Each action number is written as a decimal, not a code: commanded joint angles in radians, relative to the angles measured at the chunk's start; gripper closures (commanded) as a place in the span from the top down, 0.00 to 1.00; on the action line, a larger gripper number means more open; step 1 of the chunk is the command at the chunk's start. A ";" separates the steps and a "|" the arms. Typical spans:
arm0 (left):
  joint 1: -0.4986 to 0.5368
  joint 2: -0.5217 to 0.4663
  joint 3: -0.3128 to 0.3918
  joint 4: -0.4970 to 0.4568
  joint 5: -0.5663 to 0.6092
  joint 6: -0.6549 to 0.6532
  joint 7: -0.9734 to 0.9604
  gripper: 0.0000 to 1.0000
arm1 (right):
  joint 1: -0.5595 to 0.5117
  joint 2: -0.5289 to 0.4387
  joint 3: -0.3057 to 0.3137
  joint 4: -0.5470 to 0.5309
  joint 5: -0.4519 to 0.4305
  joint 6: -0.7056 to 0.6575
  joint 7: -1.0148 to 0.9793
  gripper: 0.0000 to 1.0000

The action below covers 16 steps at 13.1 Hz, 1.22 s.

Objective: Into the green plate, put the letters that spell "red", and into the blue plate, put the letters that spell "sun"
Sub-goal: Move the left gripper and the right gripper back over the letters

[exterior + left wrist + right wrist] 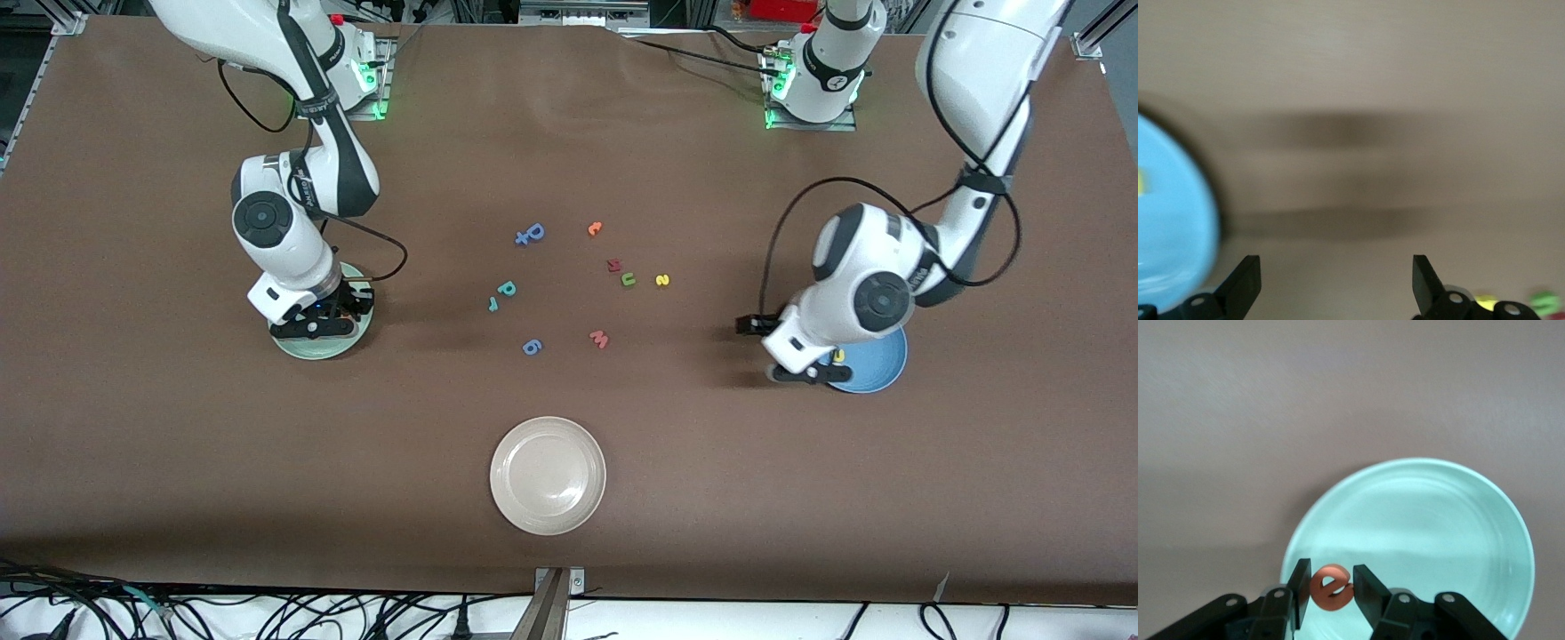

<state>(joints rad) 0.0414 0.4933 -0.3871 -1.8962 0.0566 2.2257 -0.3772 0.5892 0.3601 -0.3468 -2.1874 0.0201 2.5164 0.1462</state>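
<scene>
We are holding the orange "e" [1331, 587] in the right gripper [1331, 592] over the green plate [1438, 520], release pending; the left gripper [1337, 283], gaping empty beside the blue plate [1171, 227], must fetch another letter.

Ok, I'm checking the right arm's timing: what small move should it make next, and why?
Probably open the right gripper. It is shut on the orange "e" and hangs over the rim of the green plate, so letting go should drop the letter in. The left gripper is open beside the blue plate.
</scene>
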 commanded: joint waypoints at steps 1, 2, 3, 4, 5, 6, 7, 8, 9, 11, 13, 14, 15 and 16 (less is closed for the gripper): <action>0.005 -0.114 -0.074 -0.205 -0.017 0.170 -0.134 1.00 | -0.005 0.000 -0.005 -0.031 -0.005 -0.008 -0.017 0.69; -0.003 -0.117 -0.107 -0.246 -0.008 0.231 -0.223 1.00 | -0.009 0.000 -0.009 -0.035 -0.005 -0.008 -0.017 0.95; -0.015 -0.118 -0.131 -0.279 0.003 0.285 -0.312 1.00 | -0.009 0.000 -0.009 -0.032 -0.005 -0.008 -0.017 0.99; -0.055 -0.116 -0.133 -0.302 0.046 0.323 -0.394 1.00 | -0.005 -0.006 -0.006 -0.026 -0.002 -0.008 -0.005 0.99; -0.078 -0.107 -0.133 -0.304 0.115 0.325 -0.493 1.00 | -0.002 -0.012 0.003 -0.023 0.003 -0.010 0.013 0.99; -0.089 -0.095 -0.134 -0.304 0.197 0.331 -0.593 1.00 | -0.002 -0.018 0.026 -0.015 0.004 -0.019 0.068 0.99; -0.106 -0.072 -0.136 -0.302 0.277 0.333 -0.688 1.00 | -0.002 -0.026 0.067 -0.002 0.006 -0.048 0.158 0.99; -0.116 -0.046 -0.136 -0.294 0.349 0.338 -0.760 1.00 | -0.002 -0.029 0.113 0.023 0.006 -0.068 0.256 0.99; -0.115 -0.024 -0.136 -0.293 0.418 0.348 -0.816 1.00 | -0.002 -0.029 0.164 0.047 0.006 -0.073 0.392 0.99; -0.120 0.004 -0.136 -0.290 0.460 0.359 -0.867 1.00 | 0.001 0.005 0.231 0.086 0.009 -0.061 0.629 0.98; -0.121 0.020 -0.136 -0.284 0.462 0.359 -0.867 1.00 | 0.011 0.054 0.287 0.170 0.009 -0.041 0.687 0.91; -0.124 0.031 -0.136 -0.279 0.462 0.359 -0.867 1.00 | 0.027 0.092 0.290 0.211 0.001 -0.036 0.684 0.79; -0.129 0.043 -0.136 -0.273 0.462 0.359 -0.867 1.00 | 0.038 0.117 0.290 0.233 0.001 -0.016 0.685 0.77; -0.133 0.048 -0.136 -0.271 0.460 0.359 -0.867 1.00 | 0.047 0.143 0.290 0.238 0.001 0.014 0.685 0.77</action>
<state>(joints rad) -0.0824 0.5198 -0.5230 -2.1886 0.4779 2.5811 -1.2115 0.6237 0.4286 -0.0553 -2.0055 0.0228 2.4943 0.8200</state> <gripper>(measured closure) 0.000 0.220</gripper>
